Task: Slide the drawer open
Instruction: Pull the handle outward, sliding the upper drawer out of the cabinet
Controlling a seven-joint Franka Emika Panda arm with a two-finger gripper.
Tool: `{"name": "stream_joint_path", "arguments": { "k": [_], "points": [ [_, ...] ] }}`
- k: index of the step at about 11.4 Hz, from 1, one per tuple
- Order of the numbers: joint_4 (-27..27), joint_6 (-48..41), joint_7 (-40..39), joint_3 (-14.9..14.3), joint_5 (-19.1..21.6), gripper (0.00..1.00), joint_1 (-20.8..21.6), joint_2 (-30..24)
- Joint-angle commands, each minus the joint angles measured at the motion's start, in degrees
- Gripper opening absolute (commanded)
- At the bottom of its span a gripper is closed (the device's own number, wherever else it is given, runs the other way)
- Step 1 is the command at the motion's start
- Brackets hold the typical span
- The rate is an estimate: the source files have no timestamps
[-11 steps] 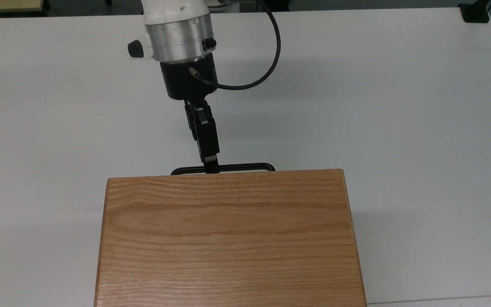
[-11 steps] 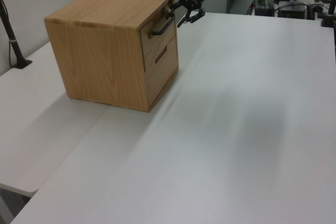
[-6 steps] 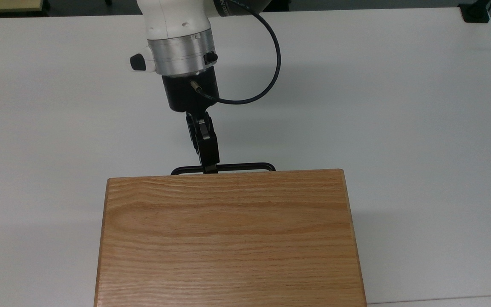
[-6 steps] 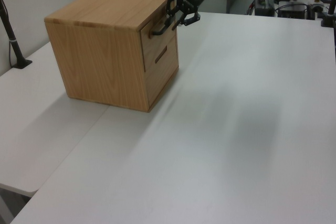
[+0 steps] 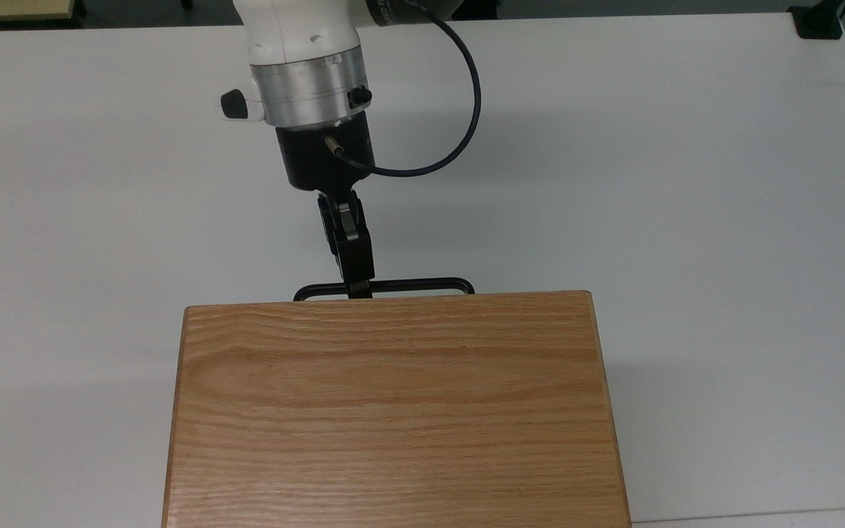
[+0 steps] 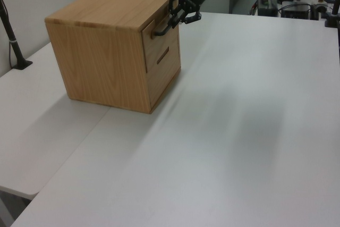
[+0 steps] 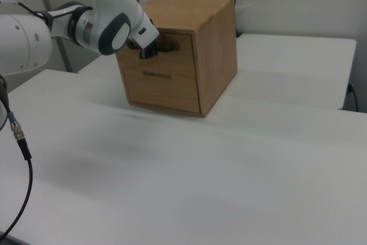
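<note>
In the right view the arm's wrist [image 7: 117,24] is hiding the gripper and part of the drawer's handle [image 7: 166,45].

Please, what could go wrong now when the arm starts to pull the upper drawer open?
1. The gripper meets the black bar handle left of its middle in the top view; an off-centre pull could twist the drawer and jam it.
2. The cabinet stands loose on the table; it may slide instead.

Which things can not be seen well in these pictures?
- Drawer front: hidden under the cabinet top in the top view.
- Gripper contact with the handle: too small in the left view, covered by the arm in the right view.
- Cabinet's near end: cut off by the top view's bottom edge.
</note>
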Motion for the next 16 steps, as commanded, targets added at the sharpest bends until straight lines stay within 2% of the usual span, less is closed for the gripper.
{"name": "stream_joint_path", "arguments": {
  "k": [1, 13, 16],
  "points": [
    [-2.8, -7.4, -5.7, 0.4, -0.8, 0.02, 0.0, -4.6],
    [-4.6, -31.7, -15.7, 0.4, -0.8, 0.03, -1.8, -11.5],
    [-4.8, -34.6, -17.2, 0.4, -0.8, 0.03, -1.8, -11.7]
  ]
}}
